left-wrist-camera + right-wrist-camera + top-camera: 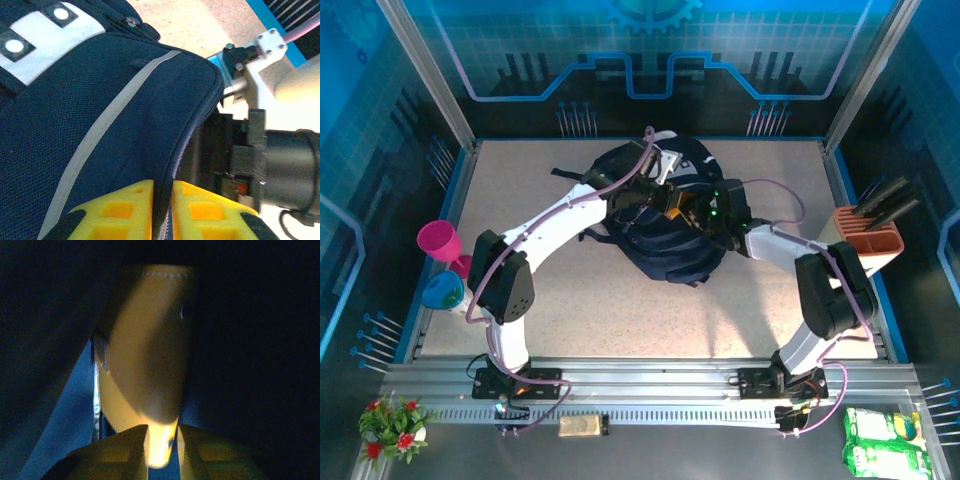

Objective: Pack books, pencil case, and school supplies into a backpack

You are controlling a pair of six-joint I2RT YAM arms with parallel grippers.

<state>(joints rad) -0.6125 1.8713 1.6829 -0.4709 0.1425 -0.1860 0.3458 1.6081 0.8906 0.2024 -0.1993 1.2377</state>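
At the rim of the backpack (100,115), the left gripper (162,187) is almost closed, its yellow fingers (120,207) pinching the fabric edge between them. Deep inside the backpack, in the dark, the right gripper (162,432) is narrowly parted and clamped on the near end of the pencil case (145,355), which points away from it.

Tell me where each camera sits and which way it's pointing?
Top external: above and behind the arms, looking down on the table; both arms reach over the backpack.
Left wrist: on the left arm, looking past the left gripper, closed on the backpack's rim; the right arm shows beyond.
Right wrist: on the right arm, looking into the dark backpack; the right gripper's jaws flank the pencil case.
Shared: top and left wrist both show the backpack's outside and right arm.
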